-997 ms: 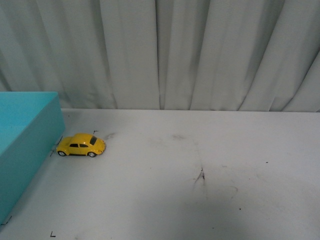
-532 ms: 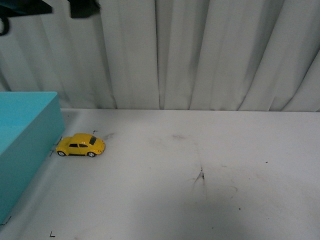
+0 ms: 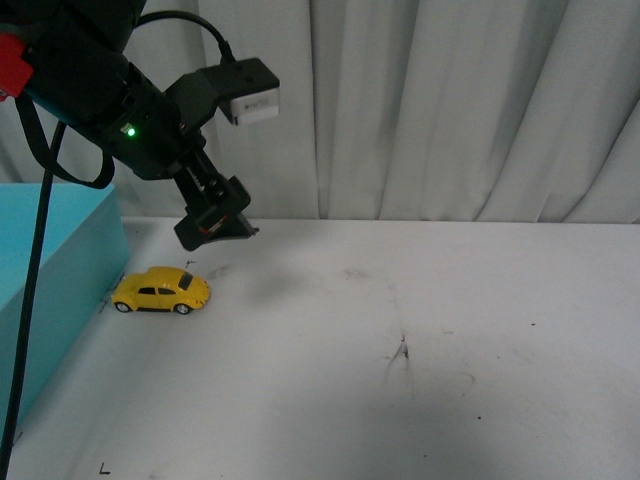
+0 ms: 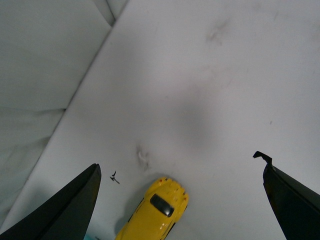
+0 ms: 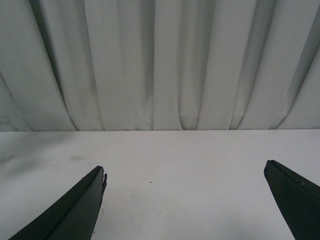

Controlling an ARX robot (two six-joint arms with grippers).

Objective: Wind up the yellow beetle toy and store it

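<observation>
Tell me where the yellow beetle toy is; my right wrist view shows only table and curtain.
Observer: In the front view the yellow beetle toy stands on the left side of the table, beside a turquoise box.
Operator: Any arm near it?
Observer: The left claw hovers above and slightly behind it, not touching.
Operator: Open or shut?
Observer: Open. The left wrist view shows its fingers spread wide, gripping nothing.

Fingers [image 5: 75, 210] wide apart above white table [image 5: 185, 170]

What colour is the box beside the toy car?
The box is turquoise, clearest in the front view.
</observation>
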